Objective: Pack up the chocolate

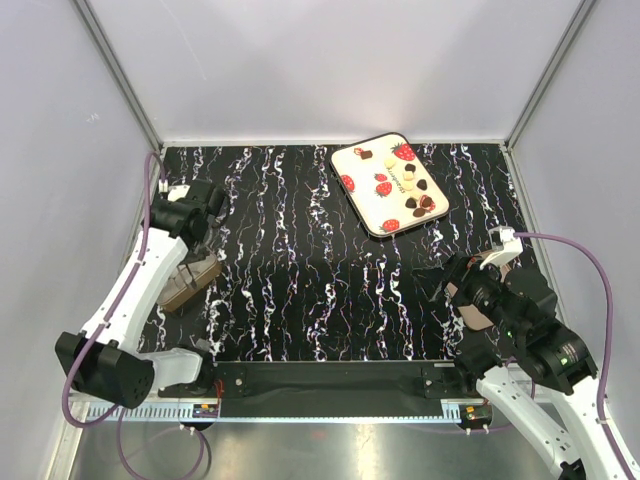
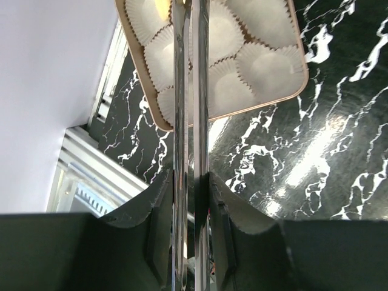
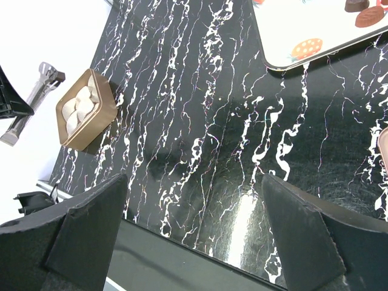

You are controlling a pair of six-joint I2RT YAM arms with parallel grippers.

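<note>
Several small dark brown and creamy white chocolates [image 1: 412, 186] lie on a cream tray [image 1: 372, 200] printed with strawberries at the far right. A dark heart piece [image 3: 368, 16] shows at the top of the right wrist view. A gold box [image 1: 190, 283] with empty white paper cups [image 2: 267, 70] sits at the left. My left gripper [image 1: 203, 236] is shut on metal tongs [image 2: 182, 91]. Their tips reach over the box. My right gripper [image 1: 445, 283] is open and empty, high over the table's near right [image 3: 194, 206].
A flat brown piece [image 1: 478, 306] lies partly hidden under my right arm, and its edge shows in the right wrist view [image 3: 384, 151]. The black marbled table [image 1: 300, 270] is walled by white panels. A black rail [image 1: 330, 378] runs along the near edge.
</note>
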